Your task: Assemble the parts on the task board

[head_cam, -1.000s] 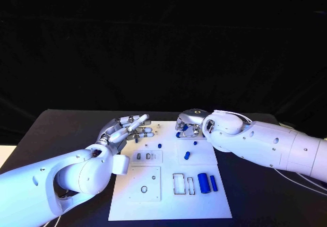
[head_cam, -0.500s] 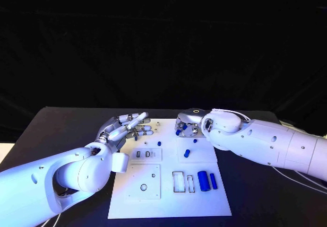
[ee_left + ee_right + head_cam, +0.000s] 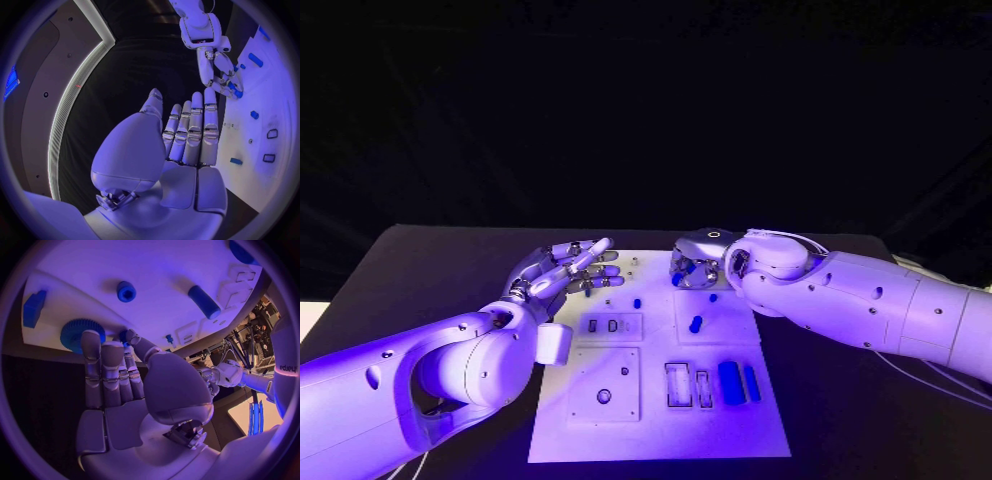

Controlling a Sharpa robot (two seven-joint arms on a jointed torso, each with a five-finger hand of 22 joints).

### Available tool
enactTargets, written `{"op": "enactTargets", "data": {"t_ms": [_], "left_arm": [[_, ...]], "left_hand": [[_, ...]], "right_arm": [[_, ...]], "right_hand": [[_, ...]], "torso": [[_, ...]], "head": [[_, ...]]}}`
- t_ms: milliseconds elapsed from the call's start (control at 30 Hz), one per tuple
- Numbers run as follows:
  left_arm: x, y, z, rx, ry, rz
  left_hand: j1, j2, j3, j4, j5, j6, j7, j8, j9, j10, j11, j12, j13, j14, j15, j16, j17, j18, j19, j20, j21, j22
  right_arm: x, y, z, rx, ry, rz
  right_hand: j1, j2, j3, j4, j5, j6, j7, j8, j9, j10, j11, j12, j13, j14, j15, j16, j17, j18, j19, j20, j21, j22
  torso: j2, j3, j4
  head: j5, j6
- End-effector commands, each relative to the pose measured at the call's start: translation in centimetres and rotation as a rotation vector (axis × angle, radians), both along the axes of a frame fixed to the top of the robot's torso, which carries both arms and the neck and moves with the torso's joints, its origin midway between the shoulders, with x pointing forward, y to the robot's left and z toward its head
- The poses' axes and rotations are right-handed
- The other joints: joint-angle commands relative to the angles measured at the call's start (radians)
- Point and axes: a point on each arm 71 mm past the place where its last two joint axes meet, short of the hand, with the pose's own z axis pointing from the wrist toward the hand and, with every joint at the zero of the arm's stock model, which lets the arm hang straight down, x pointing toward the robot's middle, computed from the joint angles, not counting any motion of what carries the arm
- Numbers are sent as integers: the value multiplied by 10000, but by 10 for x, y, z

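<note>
A black table (image 3: 430, 270) stands in front of a dark wall, and the white task board (image 3: 661, 420) lies flat in the middle of it.

The left hand (image 3: 567, 268) hangs over the board's far left corner. Its fingers are stretched out and a little apart, and it holds nothing. The right hand (image 3: 698, 262) is down at the board's far edge, fingers bent in towards the thumb, with fingertips (image 3: 91, 337) right next to a round toothed blue part (image 3: 75, 330) — I cannot tell if they touch it.

In the head view, two long blue parts (image 3: 731, 382) lie side by side near the right edge. One blue peg (image 3: 695, 323) lies in the middle, and one small blue piece (image 3: 638, 302) sits nearer the left hand.
</note>
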Motion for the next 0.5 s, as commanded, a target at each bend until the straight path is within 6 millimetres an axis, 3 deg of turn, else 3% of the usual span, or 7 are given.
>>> {"op": "enactTargets", "data": {"t_ms": [33,133,500], "left_arm": [[-1,-2,2,-138,-69,-176],[0,-2,2,-134,-67,-169],[4,5,1,-127,-121,-77]], "left_hand": [[25,89,-1,-72,-4,20,25,-35,-11,-41,17,-67,-9,39,5,-31,8,83,76,9,22,9],[30,95,0,-81,-4,17,24,-42,-11,-45,18,-74,-10,38,5,-35,14,82,75,9,20,8],[63,136,-13,-163,-4,-13,28,-107,-14,-84,30,-138,-17,-1,21,-98,64,73,39,15,-20,-6]], "right_arm": [[-1,0,-1,-84,-253,16],[-3,2,5,608,-761,140],[-4,6,19,2194,-1631,-73]], "right_hand": [[9,161,138,27,-105,131,-22,69,27,144,-25,5,23,4,-78,127,142,-5,56,-46,117,142],[-64,140,223,115,-124,229,-40,89,44,271,-53,14,29,73,-96,397,479,-60,210,-59,365,493],[-226,20,278,266,-129,252,-48,59,45,287,-51,-26,18,36,-93,387,401,-63,188,-61,436,526]], "torso": [[23,-1,-5],[21,-2,-3],[46,-20,14]], "head": [[-11,-11],[-10,16],[73,179]]}}
